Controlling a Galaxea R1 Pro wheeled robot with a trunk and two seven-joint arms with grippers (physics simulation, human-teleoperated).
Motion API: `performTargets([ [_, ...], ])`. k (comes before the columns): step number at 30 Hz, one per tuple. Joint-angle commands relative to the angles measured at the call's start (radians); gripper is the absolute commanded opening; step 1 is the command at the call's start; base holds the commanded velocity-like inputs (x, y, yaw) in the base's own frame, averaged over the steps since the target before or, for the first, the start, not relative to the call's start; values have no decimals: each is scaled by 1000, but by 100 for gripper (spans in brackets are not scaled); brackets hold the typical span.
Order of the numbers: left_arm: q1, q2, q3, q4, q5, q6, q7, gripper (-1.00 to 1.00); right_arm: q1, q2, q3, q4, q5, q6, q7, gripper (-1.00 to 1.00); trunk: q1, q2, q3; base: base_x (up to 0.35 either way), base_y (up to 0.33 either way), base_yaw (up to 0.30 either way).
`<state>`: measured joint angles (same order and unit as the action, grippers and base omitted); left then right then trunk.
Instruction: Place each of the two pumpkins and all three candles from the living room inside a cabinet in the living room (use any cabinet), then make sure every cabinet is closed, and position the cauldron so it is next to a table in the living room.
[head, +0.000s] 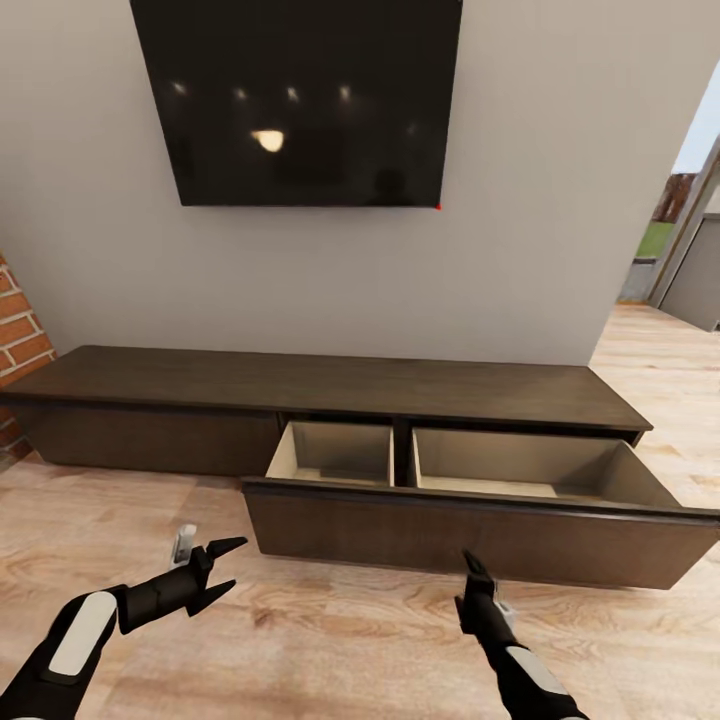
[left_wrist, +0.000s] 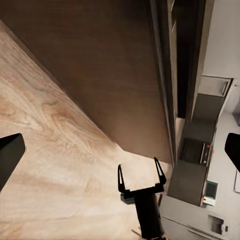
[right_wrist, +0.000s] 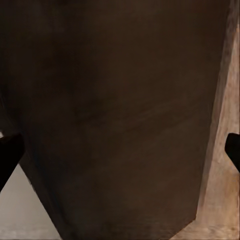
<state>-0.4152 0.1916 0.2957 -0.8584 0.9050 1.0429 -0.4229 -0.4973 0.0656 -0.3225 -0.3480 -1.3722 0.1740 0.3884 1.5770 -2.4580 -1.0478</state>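
The long dark-brown cabinet (head: 320, 385) stands against the wall, with one wide drawer (head: 480, 535) pulled out over the floor. Its two compartments (head: 335, 455) look bare inside. My left gripper (head: 238, 563) is open just left of the drawer front, low over the floor. Right in front of the drawer front, my right gripper (head: 475, 575) is open too, and its spread fingers (left_wrist: 120, 177) appear in the left wrist view. In the right wrist view the dark drawer front (right_wrist: 120, 110) is very close. The pumpkins, candles and cauldron are out of view.
A black TV (head: 300, 100) hangs on the wall above the cabinet. A brick wall (head: 20, 345) is at the far left and a doorway (head: 685, 250) at the right. Wood floor (head: 330, 640) lies around both arms.
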Motion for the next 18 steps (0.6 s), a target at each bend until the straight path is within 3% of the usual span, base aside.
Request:
performTargets([
  [1, 0, 1, 0, 0, 0, 0, 1, 100, 0, -1, 2, 0, 1, 25, -4, 100, 0, 0, 0, -6, 0, 0],
  [3, 0, 7, -3, 0, -1, 0, 12, 100, 13, -15, 10, 1, 8, 136, -14, 100, 0, 0, 0, -3, 0, 0],
  [5, 0, 9, -21, -1, -13, 0, 44, 100, 50, -60, 18, 0, 42, 248, -20, 100, -8, 14, 6, -1, 0, 0],
  [6, 0, 10, -53, -1, -34, -1, 101, 100, 85, -104, 32, -2, 108, 346, -22, 100, -11, 21, 9, 0, 0, 0],
  [7, 0, 9, -59, -1, -38, -1, 116, 100, 90, -113, 34, -3, 126, 367, -22, 100, -15, 28, 13, 0, 0, 0],
  [9, 0, 3, -77, 5, -51, -3, 190, 100, 109, -152, 41, -6, 203, 443, -18, 100, -23, 42, 19, 0, 0, 0],
  [11, 0, -3, -89, 28, -60, -7, 256, 100, 125, -177, 43, -7, 238, 470, -17, 100, -31, 56, 25, 0, 0, 0],
  [14, 0, -7, -101, 83, -68, -30, 338, 100, 152, -196, 43, -7, 256, 483, -15, 100, -42, 77, 34, 0, 0, 0],
  [18, 0, -11, -110, 171, -69, -134, 373, 100, 185, -202, 41, -7, 262, 481, -14, 100, -57, 105, 47, 0, 0, 0],
])
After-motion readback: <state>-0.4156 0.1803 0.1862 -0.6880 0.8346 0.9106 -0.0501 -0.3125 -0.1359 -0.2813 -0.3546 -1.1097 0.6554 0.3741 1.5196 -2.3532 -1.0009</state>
